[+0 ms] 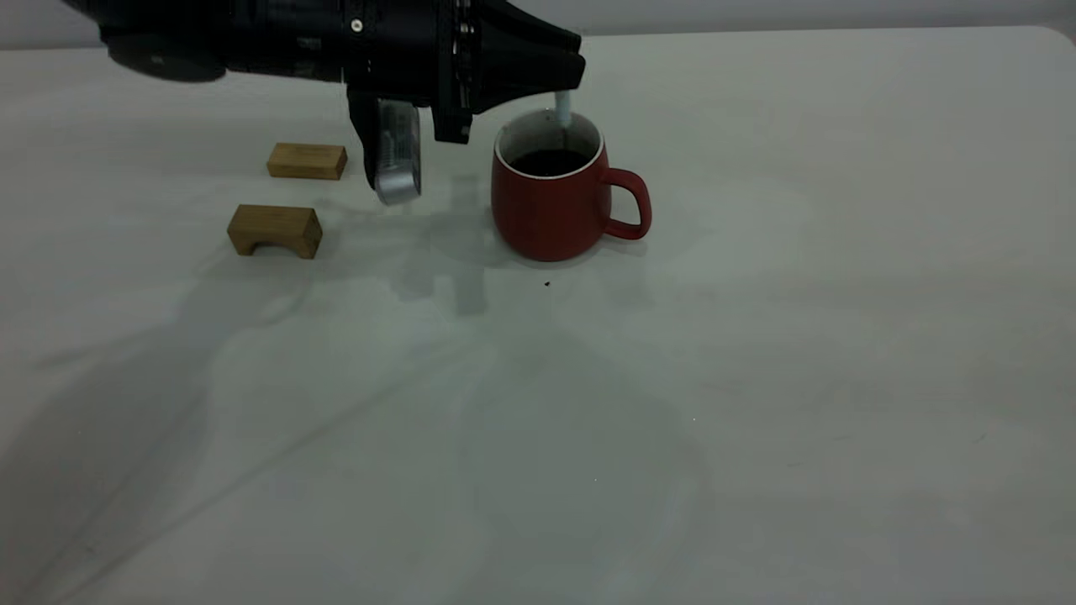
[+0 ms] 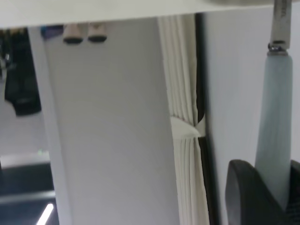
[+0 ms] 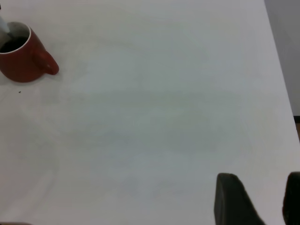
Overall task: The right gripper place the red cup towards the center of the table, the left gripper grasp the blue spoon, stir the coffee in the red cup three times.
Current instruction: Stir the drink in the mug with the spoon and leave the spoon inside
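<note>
One red cup (image 1: 552, 207) stands upright on the table (image 1: 841, 336), its loop handle turned away from the left arm; it serves as the reference point for what follows; one pool of dark coffee (image 1: 551, 161) lies inside it, below the white rim.

One blue spoon (image 1: 562, 107) stands nearly upright in the cup at the far side of the rim, its pale handle rising out of the coffee; the bowl is hidden below the liquid.

The left gripper (image 1: 565, 77) hangs directly above the cup, fingers clamped on the top of the spoon handle; the left wrist view shows the handle (image 2: 274, 131) pinched between black fingertips (image 2: 246, 192), with the grey metal neck beyond.

Two tan wooden blocks lie on the arm's side of the cup, well apart from it; the flat block (image 1: 307, 160) lies farther back, the arched block (image 1: 275, 230) nearer the camera; neither touches the other.

The right gripper (image 3: 267, 201) is seen only in its own wrist view, well apart from the cup (image 3: 21, 58) on the handle side, over bare table; its two fingers stand apart with nothing between them.

One small dark speck (image 1: 547, 284) lies on the table just in front of the cup.
</note>
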Controlling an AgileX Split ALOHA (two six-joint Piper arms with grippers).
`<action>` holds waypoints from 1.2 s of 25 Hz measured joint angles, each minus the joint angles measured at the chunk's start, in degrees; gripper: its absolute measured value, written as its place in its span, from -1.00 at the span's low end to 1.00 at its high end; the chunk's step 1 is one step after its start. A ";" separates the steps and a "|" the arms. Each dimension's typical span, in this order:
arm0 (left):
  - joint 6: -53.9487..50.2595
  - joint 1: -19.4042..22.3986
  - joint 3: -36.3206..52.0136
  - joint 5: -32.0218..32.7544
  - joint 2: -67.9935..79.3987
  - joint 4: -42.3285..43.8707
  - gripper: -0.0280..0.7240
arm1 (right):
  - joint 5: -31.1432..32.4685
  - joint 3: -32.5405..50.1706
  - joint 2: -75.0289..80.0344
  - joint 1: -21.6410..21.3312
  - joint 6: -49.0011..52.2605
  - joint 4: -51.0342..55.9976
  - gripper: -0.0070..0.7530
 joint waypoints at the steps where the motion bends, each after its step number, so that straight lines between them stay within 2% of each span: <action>1: -1.46 0.00 0.00 0.98 0.00 0.00 -0.45 | 0.00 0.00 0.00 0.00 0.00 0.00 -0.19; 5: -3.96 0.08 0.00 3.16 -0.12 1.63 -0.45 | 0.00 0.00 0.00 0.00 0.00 0.00 -0.19; 10: -4.36 0.65 -0.24 -3.07 -3.02 9.21 -0.45 | 0.00 0.00 0.00 0.00 0.00 0.00 -0.19; 16: -3.13 0.85 -1.78 -5.88 -3.16 9.61 -0.45 | 0.00 0.00 0.00 0.00 0.00 0.00 -0.19; 22: -1.35 0.85 -1.89 -2.54 0.12 4.06 -0.45 | 0.00 0.00 0.00 0.00 0.00 0.00 -0.19; 30: -1.21 0.80 -1.93 0.23 0.65 3.48 -0.40 | 0.00 0.00 0.00 0.00 0.00 0.00 -0.19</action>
